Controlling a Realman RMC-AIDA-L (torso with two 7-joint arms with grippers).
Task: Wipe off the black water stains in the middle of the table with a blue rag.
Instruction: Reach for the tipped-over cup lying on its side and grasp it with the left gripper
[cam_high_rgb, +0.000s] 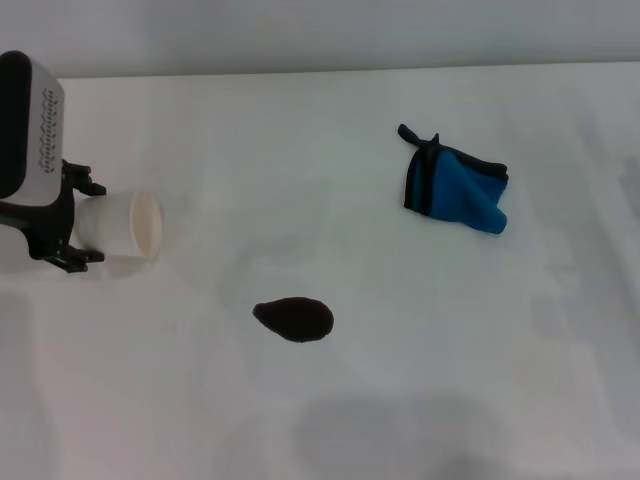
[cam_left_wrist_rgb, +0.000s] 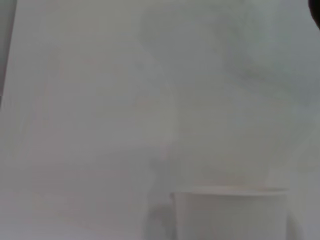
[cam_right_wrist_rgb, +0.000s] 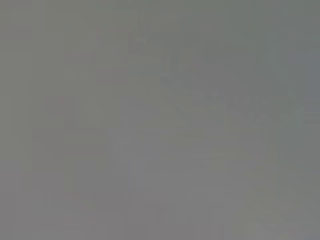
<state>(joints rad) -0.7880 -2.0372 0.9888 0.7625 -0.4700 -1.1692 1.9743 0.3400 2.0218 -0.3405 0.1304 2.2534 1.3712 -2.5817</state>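
The big white table (cam_high_rgb: 420, 400) fills the head view, with a pale wall behind its far edge. Near the middle lies the black water stain (cam_high_rgb: 294, 319), a dark shiny drop shape. The blue rag (cam_high_rgb: 455, 187) lies crumpled farther back and to the right, well apart from the stain, its black band and loop on its left end. At the left edge, the left gripper (cam_high_rgb: 85, 228) is clamped around a white paper cup (cam_high_rgb: 128, 227) lying on its side, mouth toward the middle. The right gripper cannot be seen anywhere.
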